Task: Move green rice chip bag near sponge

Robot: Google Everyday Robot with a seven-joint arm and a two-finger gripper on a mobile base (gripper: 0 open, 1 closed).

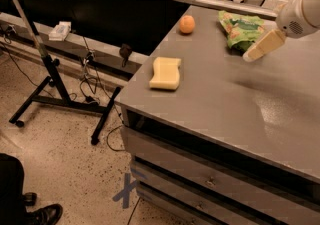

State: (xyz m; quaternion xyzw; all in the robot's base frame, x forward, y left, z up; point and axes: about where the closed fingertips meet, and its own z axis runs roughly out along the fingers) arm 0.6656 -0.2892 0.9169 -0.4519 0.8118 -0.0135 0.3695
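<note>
The green rice chip bag (240, 30) lies crinkled at the far side of the grey table (225, 99). The pale yellow sponge (166, 73) lies near the table's left edge, well apart from the bag. My gripper (259, 49) comes in from the upper right, its beige fingers (263, 46) pointing down-left, right at the bag's near right edge, partly in front of it.
A small round orange fruit (186, 24) sits at the table's far left corner, left of the bag. A black stand (55, 84) with cables stands on the floor to the left. A shoe (42, 214) shows at bottom left.
</note>
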